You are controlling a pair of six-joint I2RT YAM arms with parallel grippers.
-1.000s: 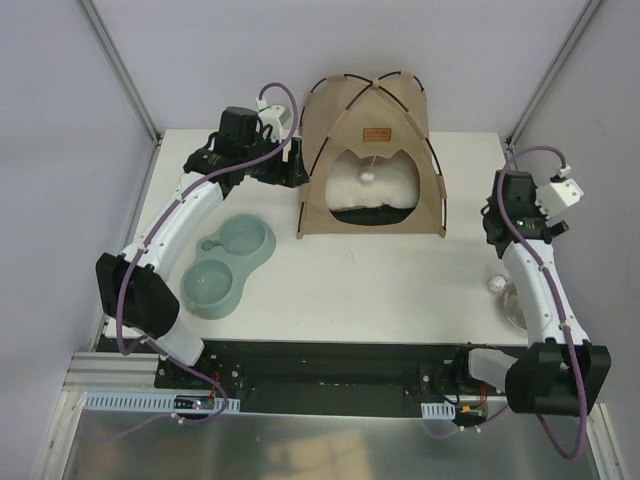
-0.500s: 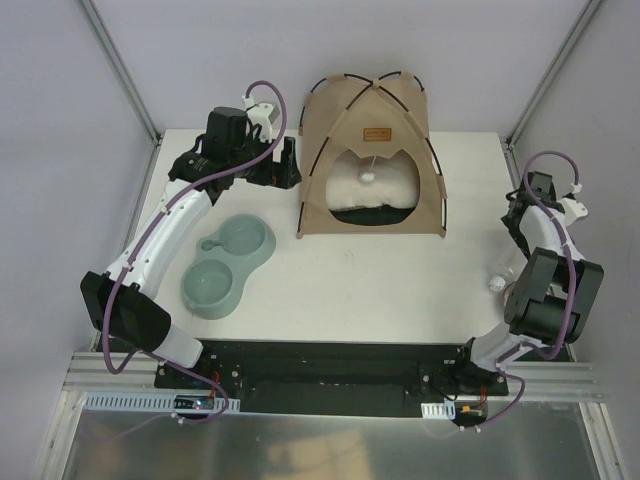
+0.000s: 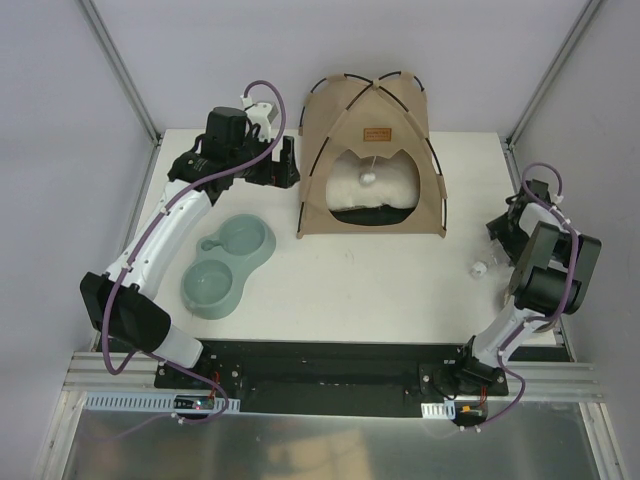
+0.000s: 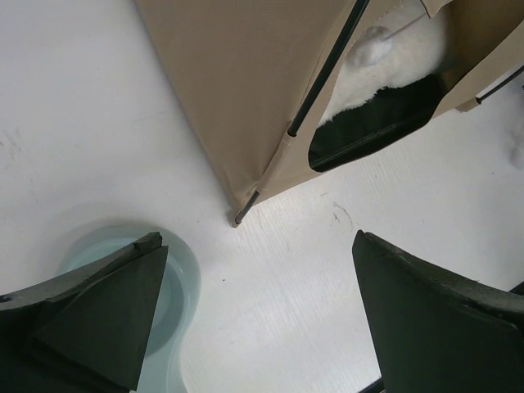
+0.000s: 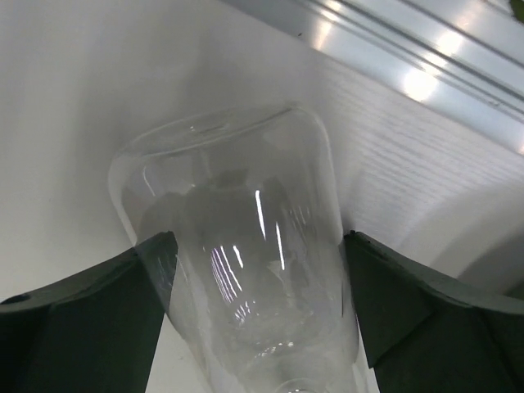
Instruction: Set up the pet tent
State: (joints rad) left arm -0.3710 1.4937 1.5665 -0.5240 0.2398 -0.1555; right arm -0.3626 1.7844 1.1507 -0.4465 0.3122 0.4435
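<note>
Pet tent (image 3: 370, 125) stands upright at far middle of table (image 3: 380, 285). Left hand (image 4: 258, 246) spread wide, just left of tent. Right hand (image 5: 260, 246) grips clear bottle (image 5: 229, 180) near right edge.

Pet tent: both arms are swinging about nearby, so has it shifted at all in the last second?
No. The pet tent stands where it did, its front corners at the same spots on the table.

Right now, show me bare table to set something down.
Widest bare patch: the table in front of the pet tent, between the double bowl and the right hand holding the clear bottle. A smaller patch lies right of the tent, at the back. Crowded: the left, where left hand, bowl and tent corner meet.
</note>
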